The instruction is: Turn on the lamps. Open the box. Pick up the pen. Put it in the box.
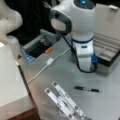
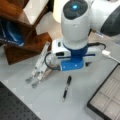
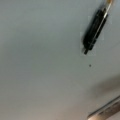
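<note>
Tool fingers are wide apart, with the edge of one showing in the wrist view; the arm's white wrist hangs above the grey desk (image 1: 57, 72). Left of the pen (image 1: 87, 89) in a front view lie two white strips (image 1: 65, 101). The pen lies flat and untouched, also seen in the wrist view (image 3: 94, 30). Right of it, the box (image 1: 110, 50) stands open.
</note>
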Tool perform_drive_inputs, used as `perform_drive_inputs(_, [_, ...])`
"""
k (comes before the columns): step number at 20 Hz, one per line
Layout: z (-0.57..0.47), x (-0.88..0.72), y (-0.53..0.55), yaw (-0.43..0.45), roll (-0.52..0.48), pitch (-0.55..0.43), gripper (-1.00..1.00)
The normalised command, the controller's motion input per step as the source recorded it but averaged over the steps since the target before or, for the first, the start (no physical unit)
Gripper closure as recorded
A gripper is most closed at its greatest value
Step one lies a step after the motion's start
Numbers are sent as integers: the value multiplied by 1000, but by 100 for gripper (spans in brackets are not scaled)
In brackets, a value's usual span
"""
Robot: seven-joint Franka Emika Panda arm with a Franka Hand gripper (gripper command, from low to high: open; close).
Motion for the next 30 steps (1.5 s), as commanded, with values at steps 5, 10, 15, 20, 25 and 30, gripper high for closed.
perform_drive_inputs(5, [-49,169,-48,393,-58,18,-100])
perform_drive_inputs(10, [-25,224,-95,398,-66,-14,-100])
perform_drive_inputs(15, [-95,251,-109,240,-56,-8,-100])
perform_drive_inputs(20, [-168,365,-93,93,-56,-27,-100])
perform_drive_inputs(25, [-193,372,-14,28,-54,-50,-100])
perform_drive_inputs(30, [-63,256,-2,-6,-89,-12,-100])
